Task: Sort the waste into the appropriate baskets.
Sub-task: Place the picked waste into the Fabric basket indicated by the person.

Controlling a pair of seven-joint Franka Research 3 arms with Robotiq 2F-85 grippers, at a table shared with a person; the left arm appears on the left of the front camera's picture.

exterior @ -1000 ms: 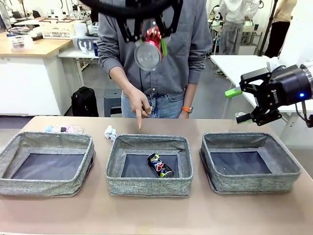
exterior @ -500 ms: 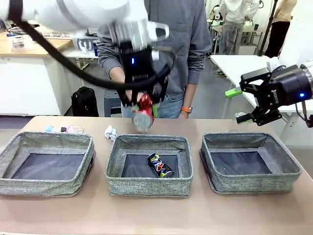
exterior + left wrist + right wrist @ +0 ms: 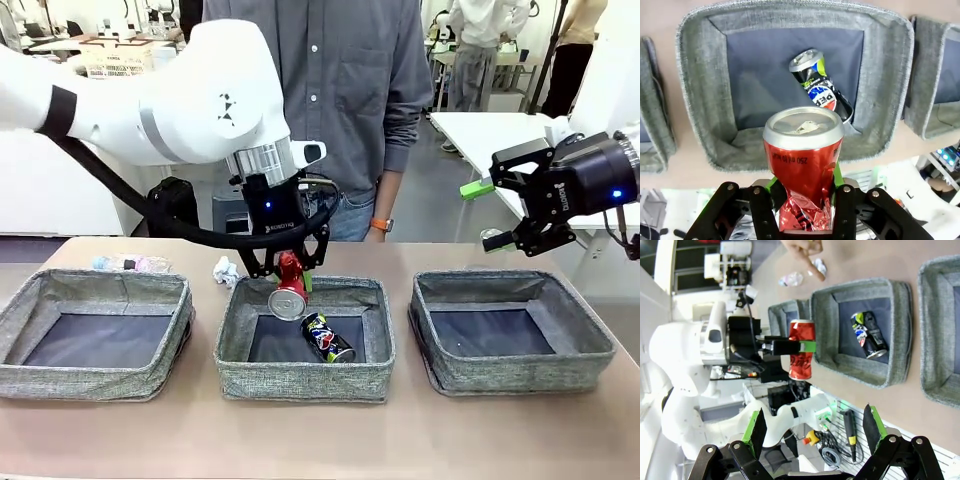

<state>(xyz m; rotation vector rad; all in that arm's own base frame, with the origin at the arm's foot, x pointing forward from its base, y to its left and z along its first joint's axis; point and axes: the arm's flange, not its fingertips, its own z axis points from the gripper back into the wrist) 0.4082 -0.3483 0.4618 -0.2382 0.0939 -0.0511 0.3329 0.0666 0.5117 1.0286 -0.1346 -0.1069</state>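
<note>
we note the red can (image 3: 802,165) as glossy, creased thin metal with a duller silver lid. the baskets (image 3: 305,385) are coarse grey woven cloth, matt, with smooth dark bottoms. the dark can (image 3: 327,337) is shiny printed metal. the table (image 3: 320,440) is smooth and matt.

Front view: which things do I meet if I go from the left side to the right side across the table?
Left basket → crumpled white paper → crushed red can, held by the left hand → crushed dark can → right basket.
</note>
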